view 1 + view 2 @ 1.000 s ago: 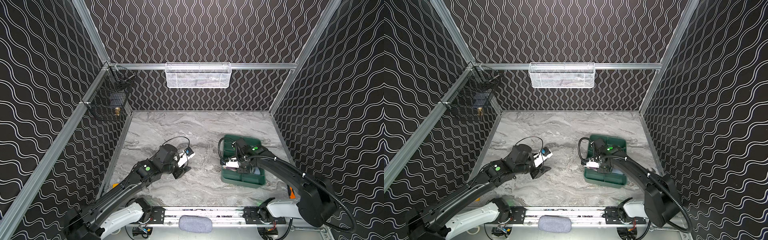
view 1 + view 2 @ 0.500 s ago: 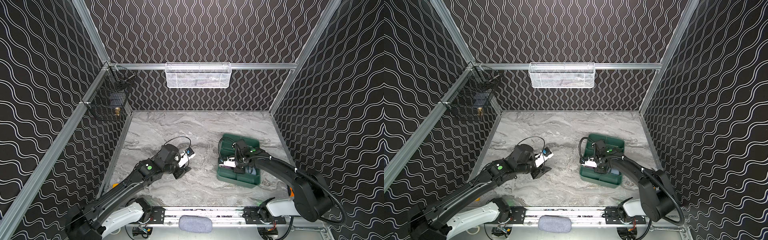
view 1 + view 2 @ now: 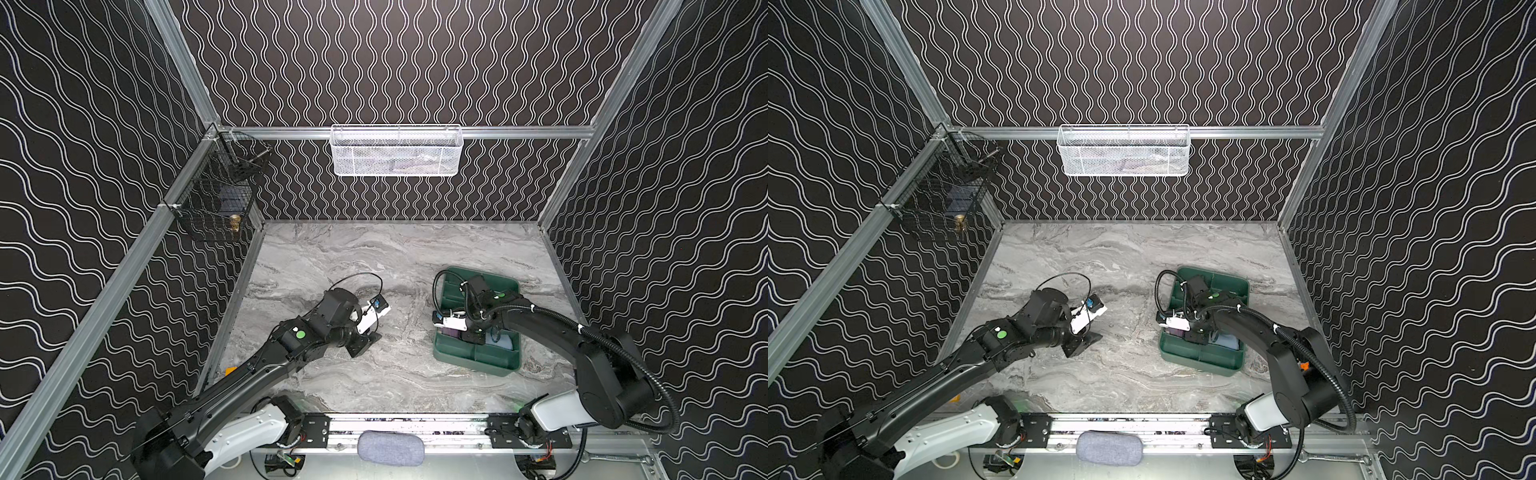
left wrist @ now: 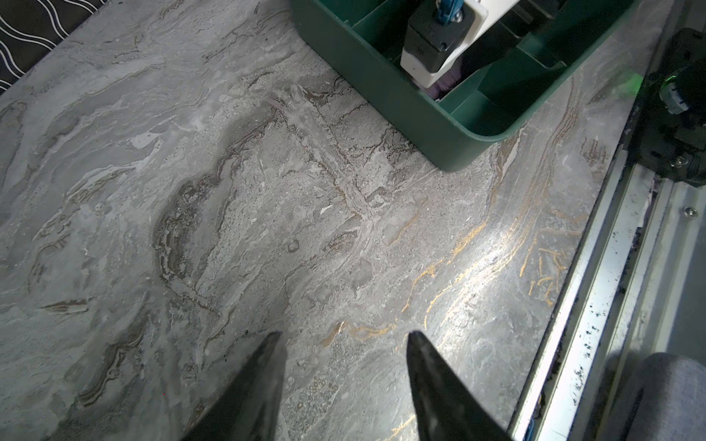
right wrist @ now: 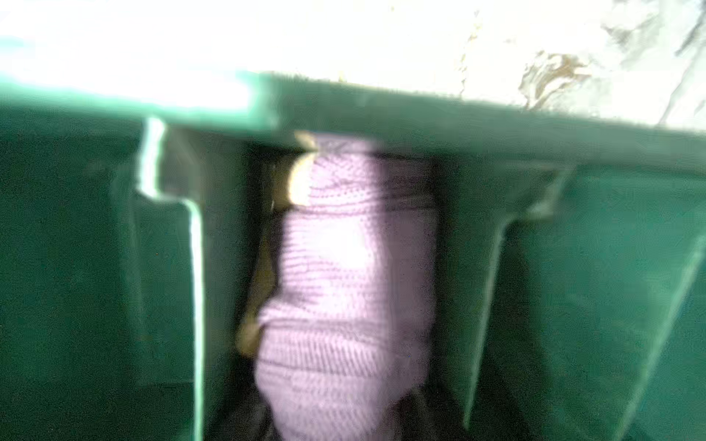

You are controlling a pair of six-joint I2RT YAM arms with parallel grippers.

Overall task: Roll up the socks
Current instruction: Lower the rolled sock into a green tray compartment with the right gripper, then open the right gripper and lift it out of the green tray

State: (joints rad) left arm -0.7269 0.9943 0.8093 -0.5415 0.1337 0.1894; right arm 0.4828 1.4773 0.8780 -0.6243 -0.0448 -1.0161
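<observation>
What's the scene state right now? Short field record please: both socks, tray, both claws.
purple sock: rolled, lying in a narrow compartment of the green tray
light blue sock: in the same tray, partly hidden by the right arm; whether it is rolled cannot be told
left claw: open, empty, over the bare marble table
right claw: down inside the tray at the purple sock; part open; whether opening or closing cannot be told

Top views sharp, evenly lit; right wrist blurred, overexposed.
</observation>
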